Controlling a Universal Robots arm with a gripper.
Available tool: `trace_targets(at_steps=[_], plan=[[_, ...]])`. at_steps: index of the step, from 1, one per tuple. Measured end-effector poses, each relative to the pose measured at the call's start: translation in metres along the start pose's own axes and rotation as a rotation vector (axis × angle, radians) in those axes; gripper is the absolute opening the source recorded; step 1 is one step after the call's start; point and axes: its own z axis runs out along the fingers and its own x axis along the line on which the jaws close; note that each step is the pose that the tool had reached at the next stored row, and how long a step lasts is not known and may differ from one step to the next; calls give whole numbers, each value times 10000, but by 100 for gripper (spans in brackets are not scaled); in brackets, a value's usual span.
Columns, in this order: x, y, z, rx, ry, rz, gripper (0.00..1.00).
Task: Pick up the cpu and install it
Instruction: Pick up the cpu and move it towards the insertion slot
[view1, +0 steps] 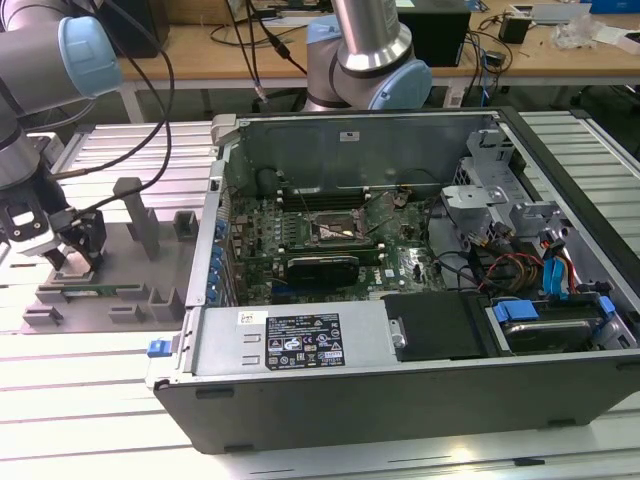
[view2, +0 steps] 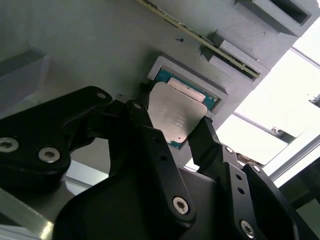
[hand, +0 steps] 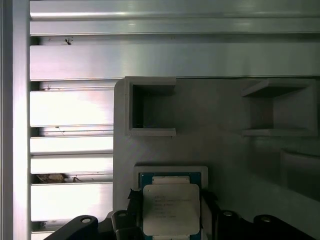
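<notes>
Grey fixture (view1: 150, 275): it sits on the tabletop (view1: 80, 400) at the exterior view's left, and its recess (hand: 137, 172) holds the cpu (hand: 171, 207).
Claw (view2: 172, 122): in both wrist views I read it as narrowed onto two opposite cpu edges.
Grip risk: the hold is on thin edges, so I judge the chip could tilt or slip.
Recess risk: a skewed pull could jam a corner.
Socket (view1: 335, 232): it is well apart, inside the case (view1: 400, 395), and a dropped chip could damage it.

Shiny metal cpu (view2: 175, 117), matt grey plastic fixture (hand: 225, 150)
</notes>
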Motion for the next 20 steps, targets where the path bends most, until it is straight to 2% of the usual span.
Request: trace_targets(at_steps=[10,11,20], plan=[[0,0,4,0,0,0,58],[0,0,4,0,1,0,65],[0,0,-1,-1,-1,0,65]])
